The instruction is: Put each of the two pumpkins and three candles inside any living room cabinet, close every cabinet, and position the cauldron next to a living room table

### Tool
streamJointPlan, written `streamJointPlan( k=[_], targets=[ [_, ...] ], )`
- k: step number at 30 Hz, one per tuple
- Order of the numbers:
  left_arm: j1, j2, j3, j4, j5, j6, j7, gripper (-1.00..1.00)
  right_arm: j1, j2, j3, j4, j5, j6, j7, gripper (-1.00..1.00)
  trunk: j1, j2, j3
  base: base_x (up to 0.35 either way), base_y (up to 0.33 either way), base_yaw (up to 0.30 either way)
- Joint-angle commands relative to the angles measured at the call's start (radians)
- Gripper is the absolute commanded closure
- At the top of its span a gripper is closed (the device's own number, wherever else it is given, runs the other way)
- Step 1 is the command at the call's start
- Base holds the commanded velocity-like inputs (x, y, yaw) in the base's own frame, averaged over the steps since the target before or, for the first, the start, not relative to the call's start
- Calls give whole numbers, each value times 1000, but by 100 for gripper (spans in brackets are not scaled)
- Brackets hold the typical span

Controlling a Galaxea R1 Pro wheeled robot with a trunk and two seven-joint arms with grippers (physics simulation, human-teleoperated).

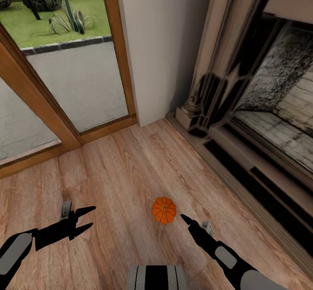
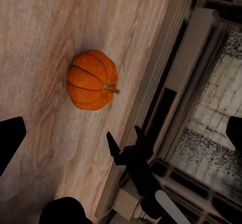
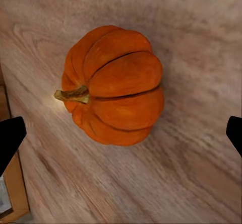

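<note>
One small orange pumpkin lies on the wooden floor, stem up. My right gripper hovers just right of it and close above, open. In the right wrist view the pumpkin is large between the two spread fingertips, with neither touching it. My left gripper is open and holds nothing, well to the pumpkin's left. Its wrist view takes in the pumpkin and the right gripper beside it. The candles, cabinet, cauldron and table are out of view.
A stone fireplace with a raised hearth edge runs along the right. A wood-framed glass door to the patio stands ahead on the left, with a white wall between them. My base is at the bottom.
</note>
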Motion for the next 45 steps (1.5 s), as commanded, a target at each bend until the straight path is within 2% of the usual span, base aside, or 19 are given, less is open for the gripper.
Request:
streamJointPlan(
  k=[1,4,11,16,21,25,45],
  targets=[
    [0,-1,2,-1,-3,5,-5,-100,0,-1,4,2,-11,2,18,-100,0,-1,-5,0,0,0],
    [0,-1,-3,-4,-3,5,-5,-100,0,-2,3,6,-13,-4,42,-100,2,-1,-16,0,0,0],
    [0,-1,-18,-5,-3,5,-5,-100,-1,-6,1,7,-14,-7,51,-100,5,-3,-43,0,0,0],
    [0,0,-19,-5,-2,5,-8,-100,-1,-7,0,7,-13,-7,50,-100,5,-3,-43,0,0,0],
    [-1,1,-21,-5,-5,4,-82,-100,0,-7,0,8,-13,-7,50,-100,5,-3,-43,27,0,0],
    [-2,1,-22,-5,-10,4,-101,-100,-1,-7,-1,9,-14,-7,49,-100,5,-3,-43,194,0,0],
    [-2,0,-25,-5,-11,4,-106,-100,-1,-7,-2,10,-14,-8,36,-100,5,-3,-43,55,54,0]
  ],
)
